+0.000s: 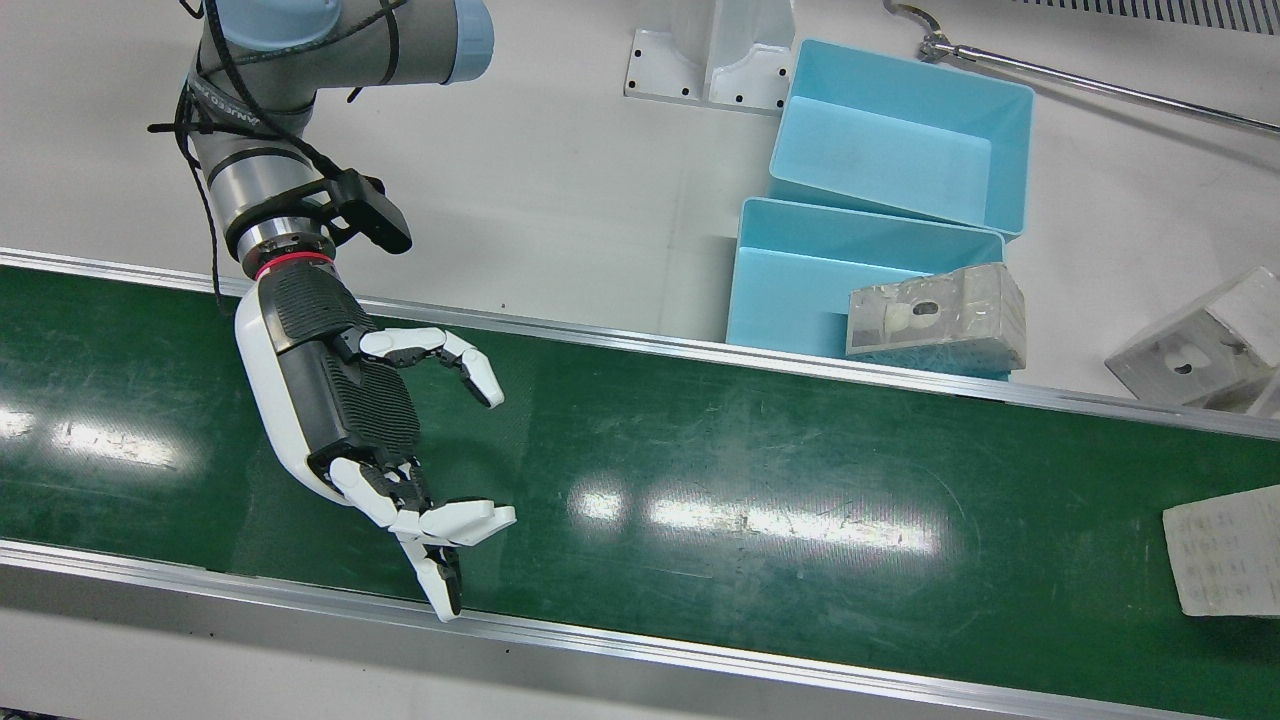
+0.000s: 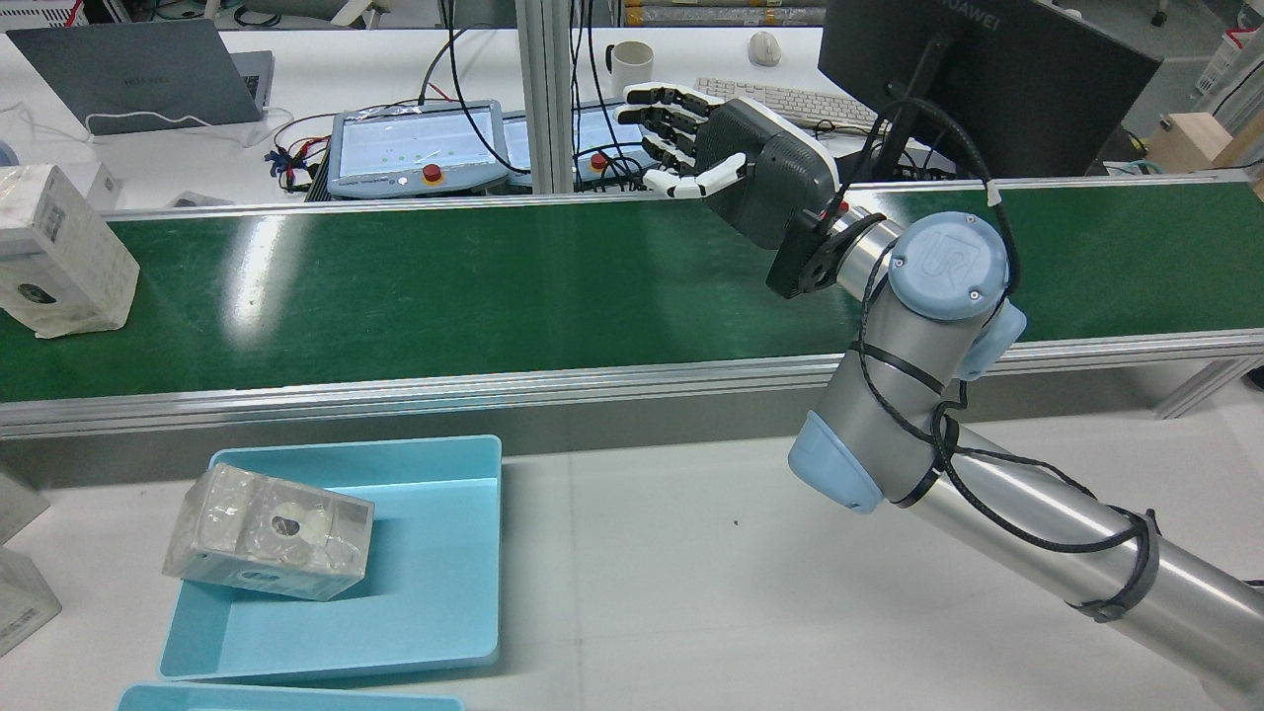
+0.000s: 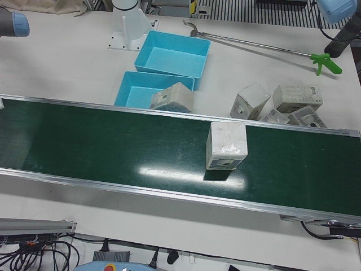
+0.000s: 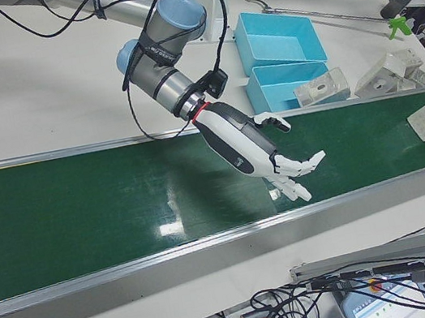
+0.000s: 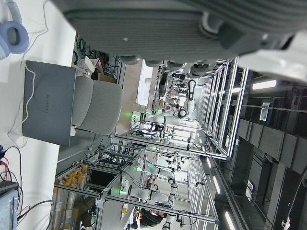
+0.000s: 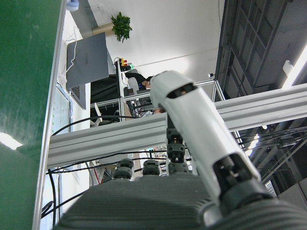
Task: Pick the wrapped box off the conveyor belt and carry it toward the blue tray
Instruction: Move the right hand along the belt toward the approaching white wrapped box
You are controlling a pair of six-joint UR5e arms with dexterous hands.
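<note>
A wrapped white box [image 3: 227,145] stands on the green conveyor belt [image 1: 760,450]; it also shows at the right edge of the front view [image 1: 1225,550] and at the left edge of the rear view [image 2: 59,252]. My right hand [image 1: 400,440] hovers over the belt, far from that box, with its fingers spread and nothing in it; the rear view [image 2: 731,158] shows the same. The nearer blue tray [image 1: 790,290] sits beside the belt and holds another wrapped box [image 1: 940,315]. My left hand [image 5: 182,28] shows only as a grey palm edge, fingers hidden.
A second blue tray [image 1: 900,140] stands behind the first. Several wrapped boxes [image 3: 282,101] lie on the white table past the belt. A long metal reach pole [image 3: 254,44] with a green handle lies at the back. Aluminium rails [image 1: 700,650] edge the belt.
</note>
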